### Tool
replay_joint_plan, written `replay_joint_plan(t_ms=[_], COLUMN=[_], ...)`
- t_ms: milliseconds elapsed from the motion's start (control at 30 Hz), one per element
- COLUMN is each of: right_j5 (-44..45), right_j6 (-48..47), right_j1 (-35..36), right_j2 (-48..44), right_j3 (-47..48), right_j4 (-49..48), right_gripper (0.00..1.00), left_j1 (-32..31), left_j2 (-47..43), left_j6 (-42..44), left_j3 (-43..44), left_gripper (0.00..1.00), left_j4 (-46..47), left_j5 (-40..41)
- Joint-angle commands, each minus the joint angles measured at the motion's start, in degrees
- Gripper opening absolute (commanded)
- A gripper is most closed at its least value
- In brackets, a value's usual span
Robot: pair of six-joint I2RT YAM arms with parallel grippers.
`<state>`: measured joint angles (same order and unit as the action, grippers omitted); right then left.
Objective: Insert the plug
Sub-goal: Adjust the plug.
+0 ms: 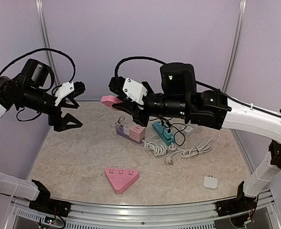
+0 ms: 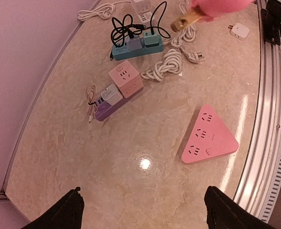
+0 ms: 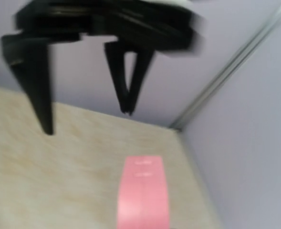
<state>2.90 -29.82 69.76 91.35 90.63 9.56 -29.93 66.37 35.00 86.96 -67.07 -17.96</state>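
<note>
At 9 o'clock the left fingers (image 2: 66, 212) hang spread wide over the table (image 1: 73, 157), holding nothing.

At 6 o'clock, near the front edge, a pink triangle strip (image 1: 121, 178) lies flat with its sockets up. Past the middle, toward 12 o'clock, a purple strip (image 1: 123, 131) and a pink cube (image 1: 137, 132) sit touching each other.

Above these, around 12 o'clock and off the table, the right fingers (image 1: 115, 87) pinch the pink plug (image 1: 109, 100) by its rear. Its nose points toward 9 o'clock, at the left arm. The left wrist view shows a brass pin (image 2: 184, 22) sticking out of the pink body.

The plug looks like hard moulded plastic, so light and stiff, with smooth faces that could slide in a loose pinch. The flat sides of the body seem the best place to hold it. The hold should sit well behind the pins so they stay bare and square to a socket. The pins might bend if driven in crooked.

Toward 2 o'clock a teal strip (image 1: 163, 134) carries plugs and a black cable. A coiled white cord (image 1: 179, 151) lies just beside it. A small white adapter (image 1: 209, 182) sits alone at 4 o'clock.
</note>
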Motion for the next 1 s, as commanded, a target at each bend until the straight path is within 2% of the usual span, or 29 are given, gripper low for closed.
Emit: replay_joint_plan(t_ms=[0,233,333,433,567,800,867,900,967], right_j5=[-18.5,-27.2,-28.3,-28.7,-29.2,-29.0,-28.9,-28.8,-28.2], right_j6=[23.3,28.6,29.6,29.7,29.6,29.0,28.9,28.9,29.2], right_j1=[-3.3,-3.6,-3.6,-3.5,-3.5,-3.5,-3.6,-3.6,-3.6], right_j2=[-1.1,1.6,1.9,1.8,1.9,2.1,2.2,2.0,1.6], right_j3=[2.8,5.3,5.6,5.3,5.3,5.6,5.6,5.6,5.3], right_j4=[11.7,11.7,10.5,9.5,8.9,9.5,9.7,9.7,9.0], right_gripper=[0.0,0.0,0.0,0.0,0.0,0.0,0.0,0.0,0.0], left_j1=[-5.2,-14.2,-16.8,-19.0,-19.3,-19.3,-19.3,-19.3,-19.2], left_j2=[-0.2,5.0,7.3,8.6,8.9,9.5,9.5,9.4,9.4], left_j6=[4.3,4.2,4.0,3.1,0.9,-0.4,-0.5,-0.5,-0.9], left_j3=[7.7,17.3,16.8,15.0,13.7,13.7,13.5,13.3,12.9], left_gripper=[0.87,0.88,0.84,0.75,0.69,0.34,0.17,0.02,0.0], left_j4=[-6.1,-6.0,-5.9,-5.1,-3.6,-3.2,-3.2,-3.2,-3.0], left_j5=[-1.8,-0.9,-2.3,-4.5,-9.1,-11.3,-12.0,-12.2,-12.4])
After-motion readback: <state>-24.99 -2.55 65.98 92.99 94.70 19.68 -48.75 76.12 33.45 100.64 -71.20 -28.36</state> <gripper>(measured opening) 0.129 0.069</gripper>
